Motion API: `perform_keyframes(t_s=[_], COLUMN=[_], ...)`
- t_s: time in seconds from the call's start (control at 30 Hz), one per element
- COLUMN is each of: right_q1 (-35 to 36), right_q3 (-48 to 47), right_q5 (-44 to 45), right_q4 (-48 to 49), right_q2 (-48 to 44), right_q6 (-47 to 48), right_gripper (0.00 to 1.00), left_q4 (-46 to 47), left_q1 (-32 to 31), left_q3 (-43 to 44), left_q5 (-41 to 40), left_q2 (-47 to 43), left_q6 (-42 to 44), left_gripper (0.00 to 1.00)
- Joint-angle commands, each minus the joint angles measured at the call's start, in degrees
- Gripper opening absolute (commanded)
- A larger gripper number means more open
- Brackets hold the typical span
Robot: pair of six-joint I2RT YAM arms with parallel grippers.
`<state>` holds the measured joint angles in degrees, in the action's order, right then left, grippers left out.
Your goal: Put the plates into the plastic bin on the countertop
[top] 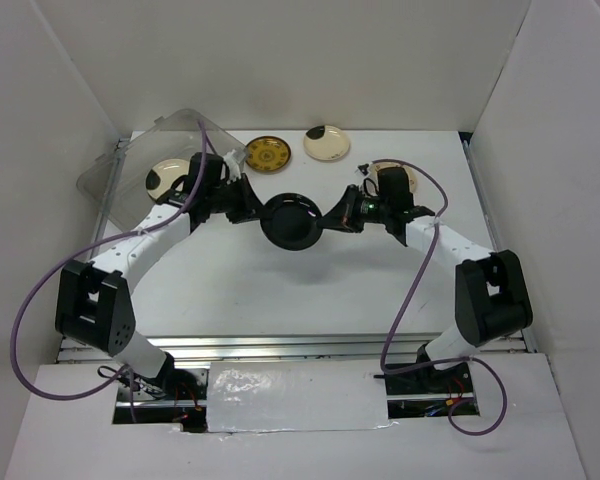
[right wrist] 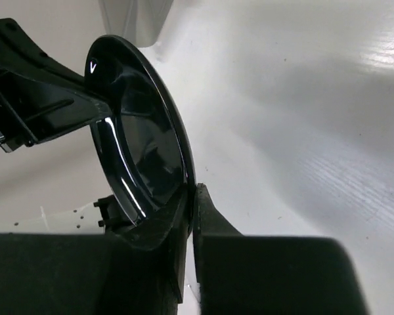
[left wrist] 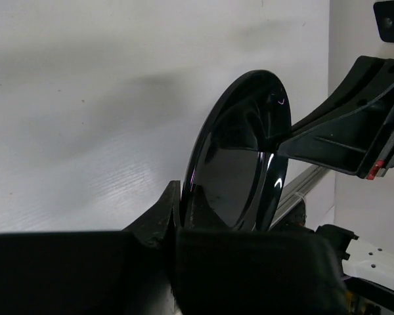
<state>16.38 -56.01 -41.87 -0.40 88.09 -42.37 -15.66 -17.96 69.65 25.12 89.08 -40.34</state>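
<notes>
Glossy black plate (top: 290, 222); mustard-gold plate (top: 268, 153) with dark ringed pattern. Cream plate (top: 327, 143) with black patch, second cream plate (top: 168, 178) with same patch in clear bin (top: 175, 130). White table (top: 280, 300), purple cables (top: 18, 330), black-and-white arms (top: 130, 250).

White walls (top: 280, 60) on three sides

White panels stand on three sides of the tabletop (top: 280, 290): back wall (top: 280, 60), left wall (top: 30, 150), right wall (top: 565, 150). Faint grey smudge (top: 278, 100) low on back wall. Near edge: white front board (top: 70, 420). Crinkled glossy tape patch (top: 300, 392) across its middle, between left cut-out (top: 150, 398) and right cut-out (top: 430, 398), wiring visible in both.
</notes>
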Motion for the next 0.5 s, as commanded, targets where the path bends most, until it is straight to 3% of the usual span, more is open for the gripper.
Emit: perform_keyframes(t_s=[0.0, 0.03, 0.07, 0.1, 0.23, 0.27, 0.37, 0.47], right_q1=[0.32, 0.14, -0.29, -1.78, -6.35, -6.8, -7.15, -7.15], right_q3=[-1.47, -1.47, -1.39, -0.78, 4.84, 6.42, 9.6, 12.06], right_q5=[-7.26, -7.26, -7.26, -6.13, -1.38, -1.38, -0.85, -0.5], right_q4=[7.87, 8.31, 8.75, 8.41, 6.73, 7.69, 6.83, 7.17], right_q2=[-1.87, -1.79, -1.79, -1.7, -3.53, -4.07, -5.83, -7.85], right_q6=[-1.83, -2.19, -2.36, -2.28, -1.4, -1.14, 0.79, 1.32], right_gripper=[0.09, 0.29, 0.61, 0.99, 1.0, 1.0, 1.0, 1.0], left_q4=[-0.25, -0.07, 0.28, 0.98, 5.18, 6.42, 13.6, 15.13], left_q1=[0.81, 1.43, 3.26, 4.67, 17.31, 23.26, 31.54, 34.64], left_q3=[0.75, 0.32, -0.03, -0.39, -4.77, -5.65, -8.12, -3.66], left_q5=[-4.55, -4.82, -6.21, -6.92, -12.63, -13.86, -16.51, -16.25], left_q2=[-1.97, -2.5, -3.29, -5.04, -10.41, -10.85, -10.25, -3.58], left_q6=[-0.27, -0.7, -2.27, -3.33, -10.53, -13.34, -17.92, -18.47], left_gripper=[0.0, 0.0, 0.0, 0.0, 0.0, 0.0, 0.0, 0.0])
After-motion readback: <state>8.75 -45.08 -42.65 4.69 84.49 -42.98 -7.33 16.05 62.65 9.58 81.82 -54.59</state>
